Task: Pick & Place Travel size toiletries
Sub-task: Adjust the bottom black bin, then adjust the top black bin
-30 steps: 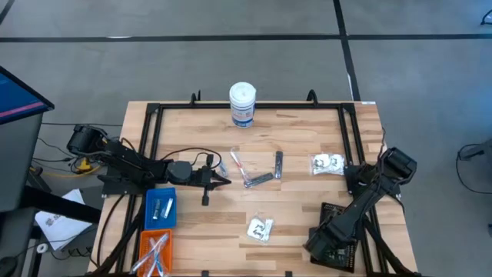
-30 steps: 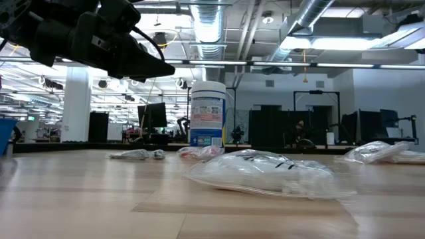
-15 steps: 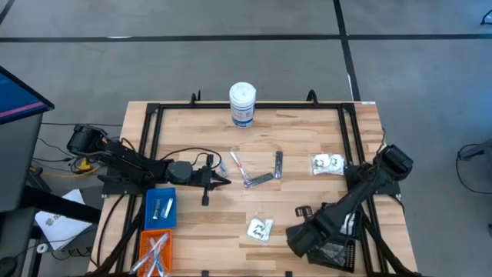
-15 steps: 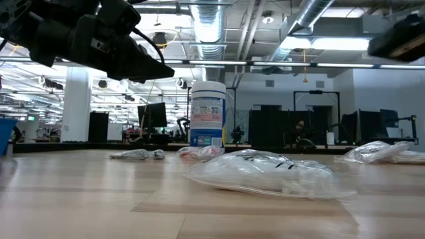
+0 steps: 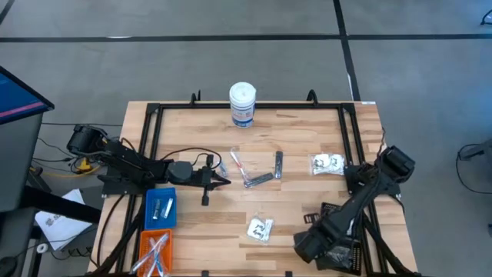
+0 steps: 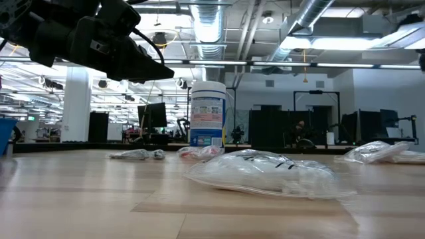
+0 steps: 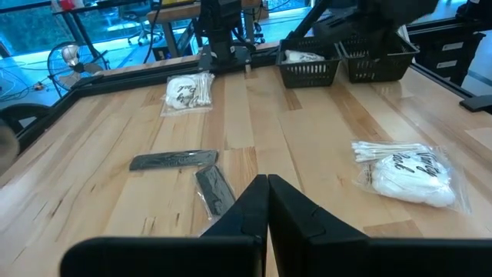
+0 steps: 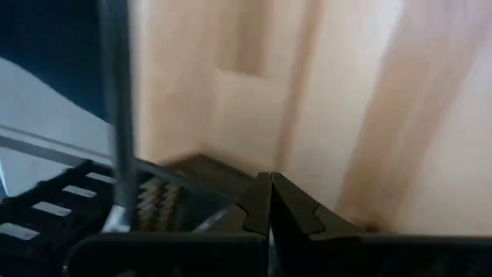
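Travel size toiletries lie on the wooden table: a clear packet [image 5: 260,228] near the front, another packet [image 5: 328,163] at the right, two slim black pieces [image 5: 278,163] [image 5: 257,180] and a white-and-red stick [image 5: 238,163] in the middle. My left gripper [image 5: 225,181] hovers shut just left of the stick, pointing toward the table's right; in the left wrist view [image 7: 267,192] the black pieces [image 7: 173,159] lie ahead of it. My right gripper [image 5: 306,243] points down, shut and empty, at the left edge of the black bin [image 5: 338,223]; in its wrist view [image 8: 269,201] the bin's wall [image 8: 69,208] is beside it.
A tall white canister [image 5: 242,104] stands at the far edge. A blue bin [image 5: 160,209] with silver tubes and an orange bin [image 5: 154,250] with sticks sit at the near left. A black frame [image 5: 154,131] runs around the table top.
My right gripper has swung from over the black bin toward the table's left, then partly back, rolling and tipping as it went. It stays shut. My left gripper and the toiletries have kept still.
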Tool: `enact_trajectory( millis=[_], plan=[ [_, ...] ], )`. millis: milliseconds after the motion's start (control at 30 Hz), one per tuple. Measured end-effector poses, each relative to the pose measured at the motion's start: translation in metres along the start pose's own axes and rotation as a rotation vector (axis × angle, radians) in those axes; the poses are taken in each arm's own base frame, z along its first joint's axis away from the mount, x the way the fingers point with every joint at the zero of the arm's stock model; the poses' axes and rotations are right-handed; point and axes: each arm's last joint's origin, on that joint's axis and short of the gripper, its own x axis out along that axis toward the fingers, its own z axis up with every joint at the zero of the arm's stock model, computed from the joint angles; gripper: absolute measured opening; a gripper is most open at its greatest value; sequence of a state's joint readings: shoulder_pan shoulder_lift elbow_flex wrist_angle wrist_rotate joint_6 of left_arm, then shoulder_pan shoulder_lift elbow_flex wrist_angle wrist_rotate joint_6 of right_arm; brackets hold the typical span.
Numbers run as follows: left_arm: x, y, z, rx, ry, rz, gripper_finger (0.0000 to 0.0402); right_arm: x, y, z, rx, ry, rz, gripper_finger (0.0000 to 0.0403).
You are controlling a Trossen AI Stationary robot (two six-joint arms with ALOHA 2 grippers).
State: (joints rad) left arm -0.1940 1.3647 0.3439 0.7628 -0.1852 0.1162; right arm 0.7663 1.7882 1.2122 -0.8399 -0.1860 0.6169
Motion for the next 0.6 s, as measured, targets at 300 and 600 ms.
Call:
enact_trajectory(
  millis=[300,600],
  plan=[
    [0.0,0.0,0.0,0.0,0.0,0.0,0.0,-0.033,0.005,0.01,-0.056,-0.061,-0.157,0.0],
    [0.0,0.0,0.0,0.0,0.002,0.0,0.0,-0.022,-0.038,-0.003,0.12,0.102,-0.381,0.0]
  ],
)
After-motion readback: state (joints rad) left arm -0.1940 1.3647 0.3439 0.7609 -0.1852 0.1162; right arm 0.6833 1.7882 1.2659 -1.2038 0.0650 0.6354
